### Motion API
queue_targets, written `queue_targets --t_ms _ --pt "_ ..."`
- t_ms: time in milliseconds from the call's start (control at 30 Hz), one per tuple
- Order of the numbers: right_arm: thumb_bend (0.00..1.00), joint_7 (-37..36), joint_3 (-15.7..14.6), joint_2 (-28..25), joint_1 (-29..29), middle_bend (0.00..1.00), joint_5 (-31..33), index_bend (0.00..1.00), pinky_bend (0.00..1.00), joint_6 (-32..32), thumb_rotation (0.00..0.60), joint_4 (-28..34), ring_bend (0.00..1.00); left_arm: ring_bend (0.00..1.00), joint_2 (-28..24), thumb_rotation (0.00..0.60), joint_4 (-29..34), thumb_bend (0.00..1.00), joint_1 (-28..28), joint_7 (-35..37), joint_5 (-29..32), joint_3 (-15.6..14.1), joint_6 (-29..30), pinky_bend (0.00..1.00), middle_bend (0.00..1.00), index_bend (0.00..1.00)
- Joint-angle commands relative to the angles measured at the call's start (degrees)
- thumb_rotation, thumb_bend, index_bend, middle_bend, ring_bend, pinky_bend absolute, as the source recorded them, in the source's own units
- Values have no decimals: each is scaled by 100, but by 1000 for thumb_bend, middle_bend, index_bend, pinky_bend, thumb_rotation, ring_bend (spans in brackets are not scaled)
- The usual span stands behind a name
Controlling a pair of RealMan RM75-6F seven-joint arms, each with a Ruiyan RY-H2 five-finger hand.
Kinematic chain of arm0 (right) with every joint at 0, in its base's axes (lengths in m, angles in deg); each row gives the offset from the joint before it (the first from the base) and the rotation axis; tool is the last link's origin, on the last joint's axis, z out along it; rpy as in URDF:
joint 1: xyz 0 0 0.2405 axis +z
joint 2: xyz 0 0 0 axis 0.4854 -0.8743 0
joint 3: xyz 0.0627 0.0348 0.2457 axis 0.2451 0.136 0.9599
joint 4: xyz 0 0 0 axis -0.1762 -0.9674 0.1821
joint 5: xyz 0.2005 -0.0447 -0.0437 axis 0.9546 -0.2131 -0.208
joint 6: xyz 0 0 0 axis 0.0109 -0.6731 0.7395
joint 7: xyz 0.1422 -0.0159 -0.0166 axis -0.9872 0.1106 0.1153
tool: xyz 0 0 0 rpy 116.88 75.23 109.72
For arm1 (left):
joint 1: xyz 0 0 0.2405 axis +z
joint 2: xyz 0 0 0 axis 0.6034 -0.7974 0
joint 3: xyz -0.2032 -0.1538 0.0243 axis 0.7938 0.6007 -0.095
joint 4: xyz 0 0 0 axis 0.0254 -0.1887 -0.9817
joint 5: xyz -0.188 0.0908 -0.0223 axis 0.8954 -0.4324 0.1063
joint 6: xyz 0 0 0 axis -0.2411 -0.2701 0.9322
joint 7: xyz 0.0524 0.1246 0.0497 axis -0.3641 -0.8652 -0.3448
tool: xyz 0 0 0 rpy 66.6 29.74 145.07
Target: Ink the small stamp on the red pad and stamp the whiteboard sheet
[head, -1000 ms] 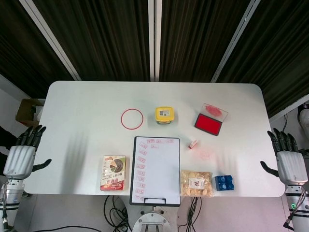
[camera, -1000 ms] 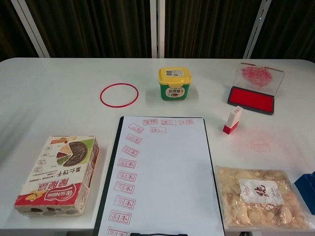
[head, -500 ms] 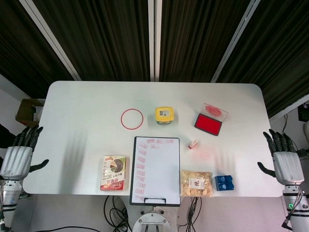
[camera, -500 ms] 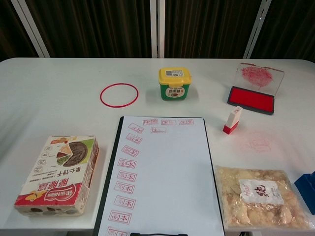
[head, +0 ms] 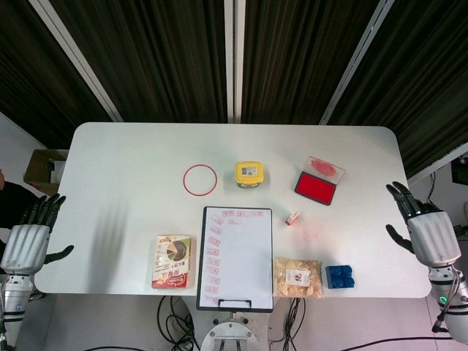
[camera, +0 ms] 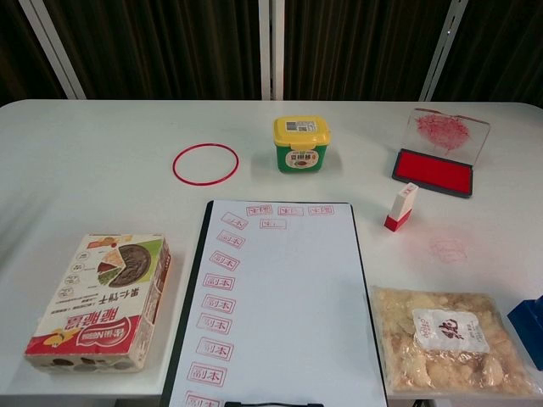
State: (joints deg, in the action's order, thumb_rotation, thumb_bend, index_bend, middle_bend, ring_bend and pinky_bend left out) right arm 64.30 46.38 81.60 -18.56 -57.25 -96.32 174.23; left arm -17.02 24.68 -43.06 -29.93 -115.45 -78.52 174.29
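The small red-and-white stamp (head: pixel 292 218) (camera: pixel 400 207) stands upright on the table, between the whiteboard sheet (head: pixel 240 252) (camera: pixel 277 297) and the open red ink pad (head: pixel 316 188) (camera: pixel 433 172). Red stamp marks run along the sheet's top and left edges. My right hand (head: pixel 424 228) hovers open at the table's right edge, well clear of the stamp. My left hand (head: pixel 28 238) hangs open off the left edge. Neither hand appears in the chest view.
A yellow-lidded tub (head: pixel 248 174) and a red ring (head: pixel 199 180) lie behind the sheet. A snack box (head: pixel 172 261) sits left of it, a bag of snacks (head: pixel 297 277) and a blue pack (head: pixel 339 276) to its right. Faint red smudges (camera: pixel 447 248) mark the table.
My right hand has moved up and inward along the table's right edge. My left hand has dropped slightly lower at the left edge. Nothing on the table has moved.
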Motion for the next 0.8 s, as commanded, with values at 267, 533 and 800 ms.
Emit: queue_targets --t_ms 267,533,800 --pt "116 921 20 535 1278 240 165 198 989 2144 600 113 770 51 84 600 -148 0 -14 86 110 -12 -153 163 58 50" --pt "115 696 -28 1171 1778 243 61 188 989 2524 600 -548 770 51 89 600 -200 0 -27 111 128 0 -180 163 58 50" --pt "115 386 -118 1636 2205 245 -79 172 989 2745 600 -1153 770 51 73 600 -196 0 -17 88 219 -29 -286 163 58 51"
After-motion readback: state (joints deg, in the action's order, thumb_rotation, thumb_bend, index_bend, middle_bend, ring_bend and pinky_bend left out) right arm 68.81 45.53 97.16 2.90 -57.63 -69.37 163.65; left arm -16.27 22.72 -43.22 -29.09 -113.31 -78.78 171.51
